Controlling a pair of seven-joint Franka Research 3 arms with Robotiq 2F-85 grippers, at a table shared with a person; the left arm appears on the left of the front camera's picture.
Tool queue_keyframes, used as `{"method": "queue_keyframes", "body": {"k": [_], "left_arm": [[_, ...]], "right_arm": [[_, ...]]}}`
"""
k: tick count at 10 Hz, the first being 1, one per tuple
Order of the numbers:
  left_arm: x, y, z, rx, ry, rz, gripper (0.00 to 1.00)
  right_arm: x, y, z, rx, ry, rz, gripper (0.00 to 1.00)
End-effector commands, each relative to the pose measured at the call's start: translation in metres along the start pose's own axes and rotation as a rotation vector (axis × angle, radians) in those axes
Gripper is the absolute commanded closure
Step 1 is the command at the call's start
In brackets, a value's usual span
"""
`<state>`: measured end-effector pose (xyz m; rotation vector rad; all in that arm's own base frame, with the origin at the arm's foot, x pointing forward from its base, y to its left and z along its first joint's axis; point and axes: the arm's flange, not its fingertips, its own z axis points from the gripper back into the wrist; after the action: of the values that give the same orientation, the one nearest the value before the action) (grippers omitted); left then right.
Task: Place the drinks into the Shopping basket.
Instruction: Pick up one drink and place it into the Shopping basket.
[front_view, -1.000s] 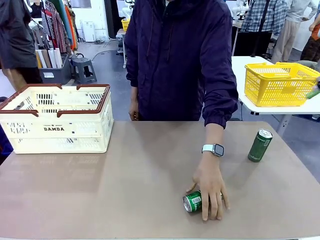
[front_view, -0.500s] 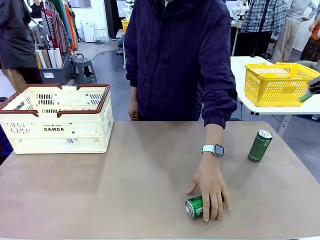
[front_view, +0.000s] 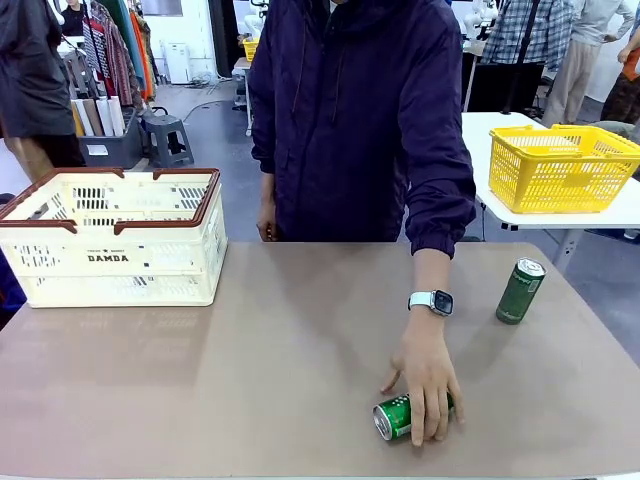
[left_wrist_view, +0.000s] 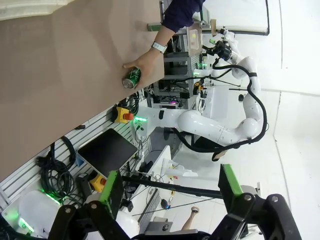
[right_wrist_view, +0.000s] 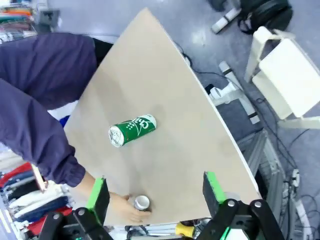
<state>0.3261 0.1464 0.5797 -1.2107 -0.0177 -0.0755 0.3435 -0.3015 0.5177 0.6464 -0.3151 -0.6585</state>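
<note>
Nothing is seen in the Shopping basket (front_view: 110, 262) yet: one green can (front_view: 392, 418) is pinned flat under the person's hand (front_view: 428, 375), a second can (front_view: 521, 291) is stood upright (left gripper (left_wrist_view: 170, 192) and right gripper (right_wrist_view: 155, 197) are held spread, empty).

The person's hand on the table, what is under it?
A green can lies on its side under the hand; its silver top shows, the fingers cover its other end.

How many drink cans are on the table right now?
2. One green aluminium can stands upright near the table's right edge; another green can lies on its side at the near edge under the person's hand. The cream slotted plastic basket might hide more.
</note>
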Motion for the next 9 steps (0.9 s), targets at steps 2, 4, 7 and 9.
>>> {"method": "queue_keyframes", "body": {"k": [2,4,7,9], "left_arm": [[-0.001,-0.003,-0.001,-0.011,-0.01,0.002,0.0],[-0.001,-0.003,-0.001,-0.011,-0.01,0.002,0.0],[-0.001,-0.003,-0.001,-0.011,-0.01,0.002,0.0],[-0.001,-0.003,-0.001,-0.011,-0.01,0.002,0.0]], "right_arm": [[0.0,-0.001,-0.014,0.047,-0.006,-0.01,0.0],[0.0,0.027,-0.027,0.029,0.015,0.033,0.0],[-0.017,0.102,-0.099,-0.101,0.131,0.199,0.0],[-0.031,0.131,-0.128,-0.14,0.188,0.287,0.0]]}}
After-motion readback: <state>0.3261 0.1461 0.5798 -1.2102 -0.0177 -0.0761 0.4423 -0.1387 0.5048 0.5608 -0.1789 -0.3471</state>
